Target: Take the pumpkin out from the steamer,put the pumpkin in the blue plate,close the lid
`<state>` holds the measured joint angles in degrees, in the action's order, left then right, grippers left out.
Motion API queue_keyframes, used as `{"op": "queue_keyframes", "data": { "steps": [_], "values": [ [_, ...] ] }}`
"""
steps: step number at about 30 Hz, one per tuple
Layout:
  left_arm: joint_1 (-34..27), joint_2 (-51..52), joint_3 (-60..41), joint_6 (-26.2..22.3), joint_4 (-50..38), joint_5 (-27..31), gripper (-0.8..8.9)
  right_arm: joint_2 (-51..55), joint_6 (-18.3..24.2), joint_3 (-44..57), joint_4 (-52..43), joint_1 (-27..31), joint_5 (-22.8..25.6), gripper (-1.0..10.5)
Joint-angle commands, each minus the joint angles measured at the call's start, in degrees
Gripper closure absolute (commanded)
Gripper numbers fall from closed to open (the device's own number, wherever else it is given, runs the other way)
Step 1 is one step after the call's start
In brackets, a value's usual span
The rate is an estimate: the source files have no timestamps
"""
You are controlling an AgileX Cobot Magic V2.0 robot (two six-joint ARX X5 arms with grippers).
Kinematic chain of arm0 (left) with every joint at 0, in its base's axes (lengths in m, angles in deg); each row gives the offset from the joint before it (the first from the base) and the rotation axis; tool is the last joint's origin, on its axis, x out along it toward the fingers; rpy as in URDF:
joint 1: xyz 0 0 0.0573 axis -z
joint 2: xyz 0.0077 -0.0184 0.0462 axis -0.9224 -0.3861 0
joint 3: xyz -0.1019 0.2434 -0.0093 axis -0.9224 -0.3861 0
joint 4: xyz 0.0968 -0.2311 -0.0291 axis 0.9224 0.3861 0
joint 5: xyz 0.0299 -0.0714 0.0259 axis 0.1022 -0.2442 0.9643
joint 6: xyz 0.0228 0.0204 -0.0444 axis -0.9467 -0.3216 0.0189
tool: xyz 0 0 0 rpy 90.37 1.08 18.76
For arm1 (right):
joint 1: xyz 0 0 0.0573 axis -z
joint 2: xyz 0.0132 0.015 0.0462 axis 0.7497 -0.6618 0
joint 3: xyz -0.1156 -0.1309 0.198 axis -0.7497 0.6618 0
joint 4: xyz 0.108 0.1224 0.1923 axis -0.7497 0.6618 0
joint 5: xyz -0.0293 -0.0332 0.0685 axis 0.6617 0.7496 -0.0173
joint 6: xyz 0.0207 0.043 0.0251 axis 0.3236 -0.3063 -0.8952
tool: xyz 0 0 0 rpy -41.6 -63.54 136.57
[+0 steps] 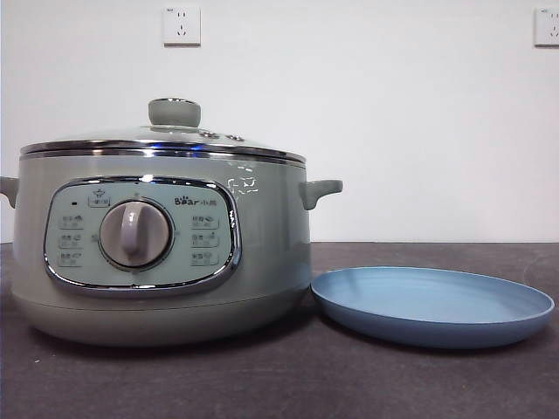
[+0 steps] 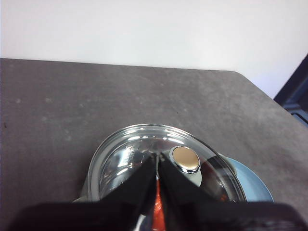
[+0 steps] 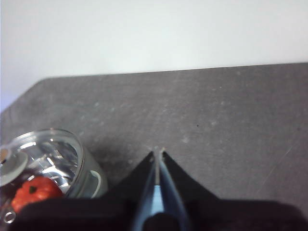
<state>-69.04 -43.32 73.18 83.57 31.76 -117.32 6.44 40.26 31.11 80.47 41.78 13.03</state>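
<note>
The sage-green steamer (image 1: 157,253) stands at the left of the front view with its glass lid (image 1: 166,140) on, the knob (image 1: 174,112) on top. Through the glass the orange pumpkin (image 3: 36,190) shows inside the pot. To the right of the pot lies the blue plate (image 1: 432,305) with nothing on it. My left gripper (image 2: 158,157) hangs shut above the lid, its tips well away from the chrome-capped knob (image 2: 186,159) and holding nothing. My right gripper (image 3: 158,152) is shut too, high over the table with the plate (image 3: 155,204) below it. Neither arm shows in the front view.
The dark grey table (image 1: 288,375) runs back to a white wall with two sockets (image 1: 181,24). Its far right corner and edge (image 2: 250,82) show in the left wrist view. A side handle (image 1: 321,190) of the pot sticks out over the plate's rim.
</note>
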Motion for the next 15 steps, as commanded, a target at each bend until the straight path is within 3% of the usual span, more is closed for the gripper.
{"op": "queue_keyframes", "data": {
  "steps": [1,2,3,5,15],
  "values": [
    [0.0,-1.0,0.9,-1.7,0.4,-0.5,5.14,-1.7,2.6,-1.6,0.2,-0.1,-0.2,6.6],
    [0.2,-1.2,1.0,-1.7,0.4,-0.4,3.98,-2.1,2.5,-1.8,0.2,-0.1,-0.2,5.8],
    [0.3,-1.2,1.0,-1.6,0.4,-0.3,3.43,-2.5,2.5,-1.9,0.3,-0.1,-0.2,5.3],
    [0.9,-1.6,1.0,-1.1,0.3,-0.2,3.4,-2.9,2.4,-1.9,0.6,-0.1,-0.2,4.7],
    [9.1,-9.1,2.7,-1.0,0.5,1.0,3.42,-4.0,2.3,-1.9,2.4,-0.1,-0.2,4.7]
  ]
}}
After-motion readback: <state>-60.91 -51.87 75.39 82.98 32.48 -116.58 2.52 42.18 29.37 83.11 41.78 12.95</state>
